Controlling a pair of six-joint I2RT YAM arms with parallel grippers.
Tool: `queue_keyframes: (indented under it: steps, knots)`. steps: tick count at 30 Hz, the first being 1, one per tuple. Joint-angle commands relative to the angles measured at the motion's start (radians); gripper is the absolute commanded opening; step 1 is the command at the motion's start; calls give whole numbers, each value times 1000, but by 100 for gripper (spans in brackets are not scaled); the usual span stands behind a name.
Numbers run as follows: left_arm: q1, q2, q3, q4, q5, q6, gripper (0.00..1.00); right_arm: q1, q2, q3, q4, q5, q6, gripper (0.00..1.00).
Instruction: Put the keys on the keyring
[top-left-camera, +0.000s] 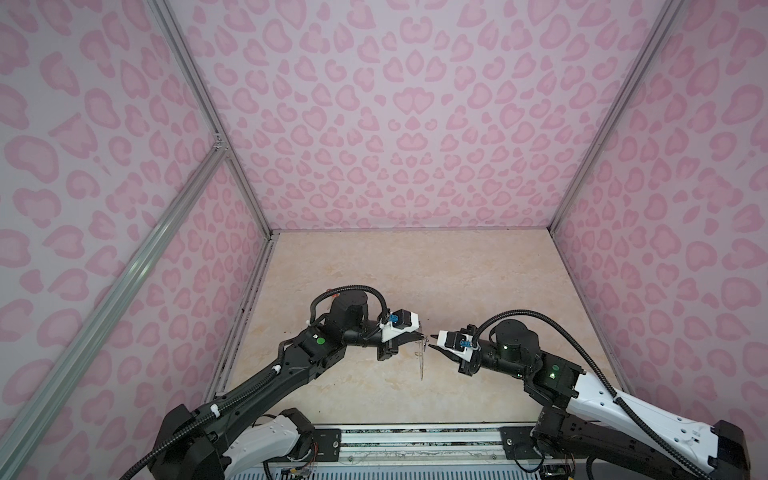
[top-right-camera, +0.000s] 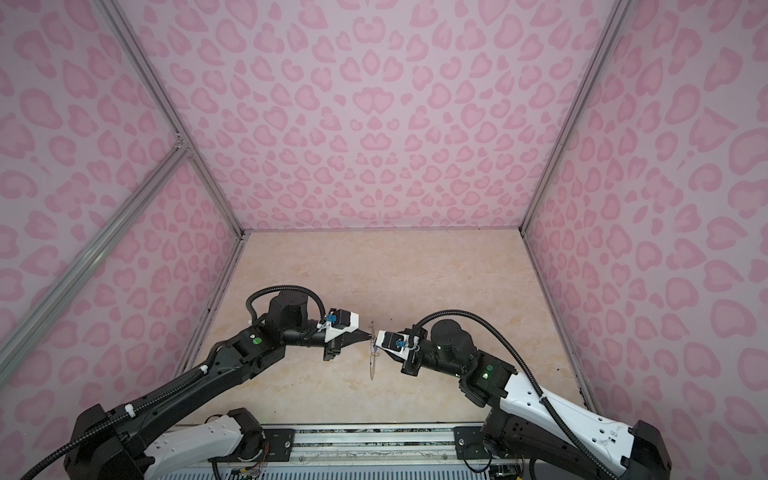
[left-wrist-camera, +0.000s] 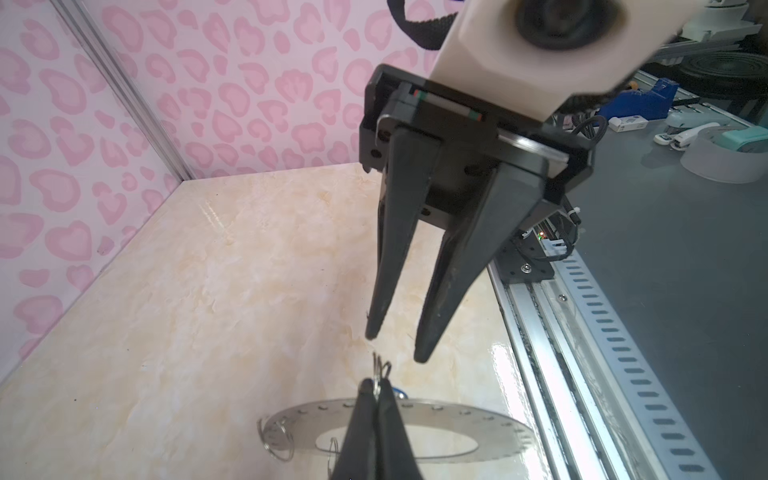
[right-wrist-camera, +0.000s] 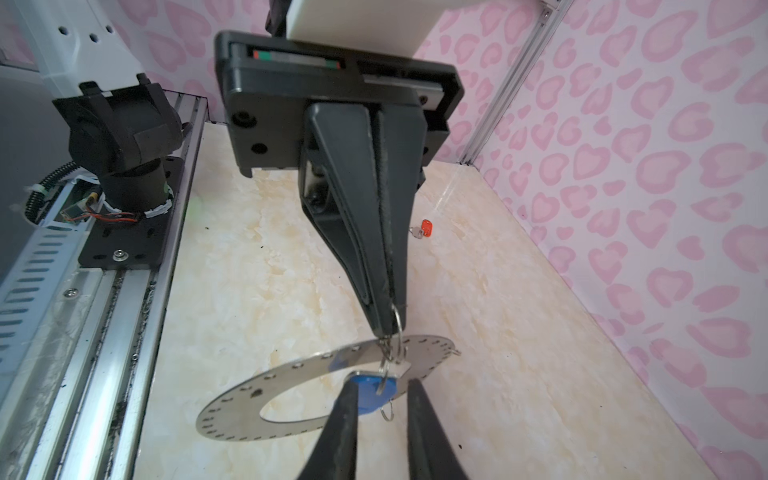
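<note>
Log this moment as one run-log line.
left gripper: shut on keyring loop | right gripper: open, near blue key | blue key: at keyring loop | red key: on table

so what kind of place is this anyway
Most likely a robotics lab test cell. The left arm and right arm are mounted on an aluminium rail. Pink printed panels in an aluminium frame box in the marble-look tabletop. A bench with a tape roll lies beyond.
</note>
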Motion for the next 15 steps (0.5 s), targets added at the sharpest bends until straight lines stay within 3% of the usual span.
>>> queue_keyframes:
  steps: [1, 6, 15]
  knots:
    - [0, -9, -9, 60, 5, 4, 3, -19, 8, 7, 69, -45, 85, 22]
    - [0, -24, -18, 62, -4, 12, 3, -50, 20, 11, 98, -87, 154, 22]
    - [-1, -36, -20, 68, -20, 26, 3, -54, 50, 30, 74, -116, 168, 17]
